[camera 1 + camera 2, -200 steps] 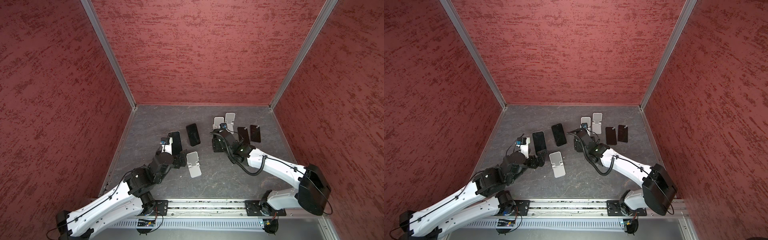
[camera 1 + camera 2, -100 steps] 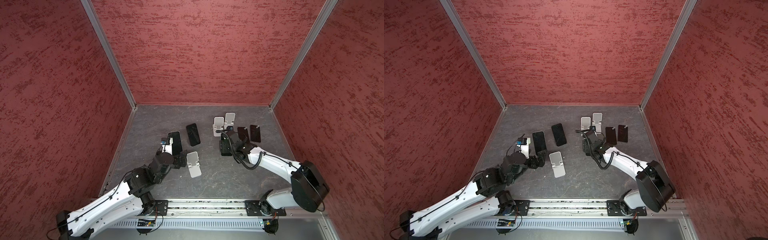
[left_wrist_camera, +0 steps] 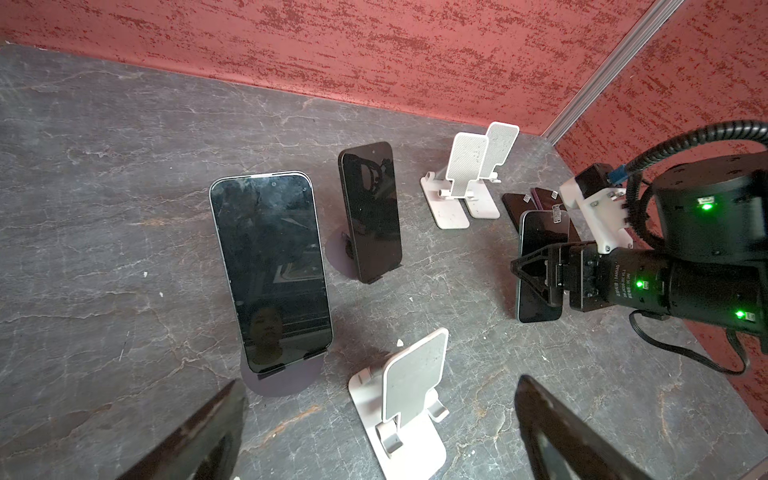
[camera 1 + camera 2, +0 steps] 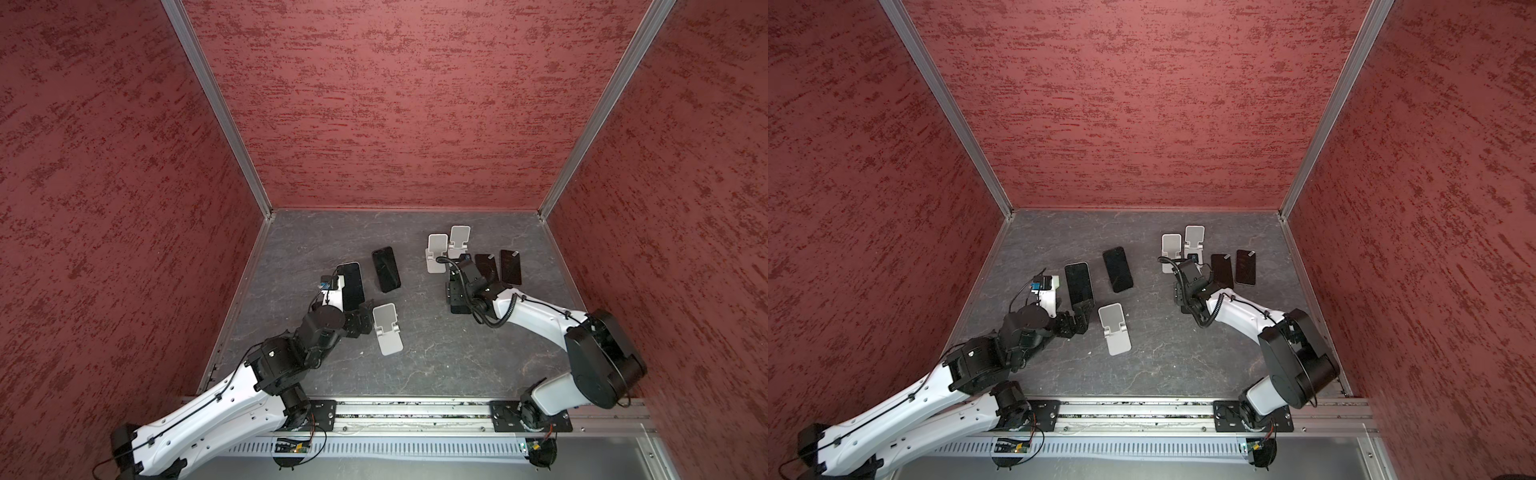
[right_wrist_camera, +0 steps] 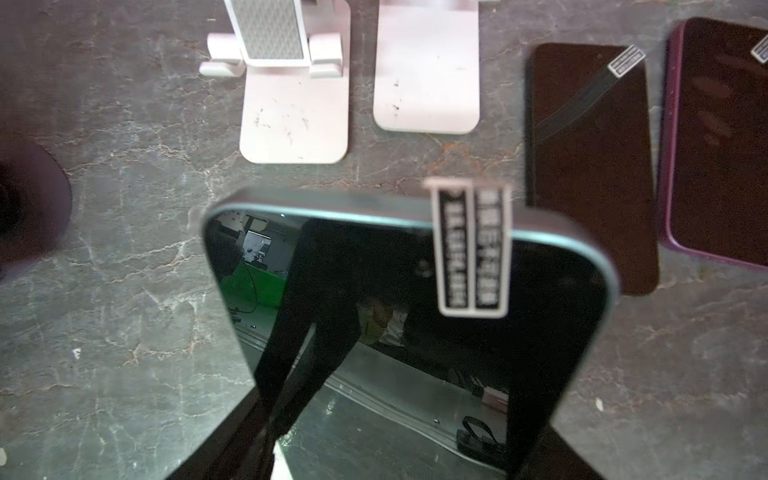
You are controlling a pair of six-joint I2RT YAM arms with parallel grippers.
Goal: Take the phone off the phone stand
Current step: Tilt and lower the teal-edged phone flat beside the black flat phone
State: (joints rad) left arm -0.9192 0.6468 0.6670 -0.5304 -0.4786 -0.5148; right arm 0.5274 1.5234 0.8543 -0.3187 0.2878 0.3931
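Note:
My right gripper (image 3: 536, 274) is shut on a teal-edged phone (image 5: 395, 291) with a white sticker at its top corner. The phone (image 3: 540, 266) stands upright, clear of any stand, with its lower end close to the tabletop. In a top view this gripper (image 4: 457, 297) sits just in front of two empty white phone stands (image 4: 436, 253). My left gripper (image 4: 359, 320) is open and holds nothing. It sits beside a third empty white stand (image 3: 411, 399). Right behind it is a black phone (image 3: 270, 270) leaning on a dark round stand (image 3: 282, 382).
A second black phone (image 3: 370, 212) leans on a dark round stand further back. Two dark phones (image 4: 486, 268) lie flat on the grey table to the right of the right gripper. Red walls (image 4: 395, 104) close in three sides.
My right gripper has carried the phone to the right and a little toward the front, away from the two white stands. The left arm has not moved.

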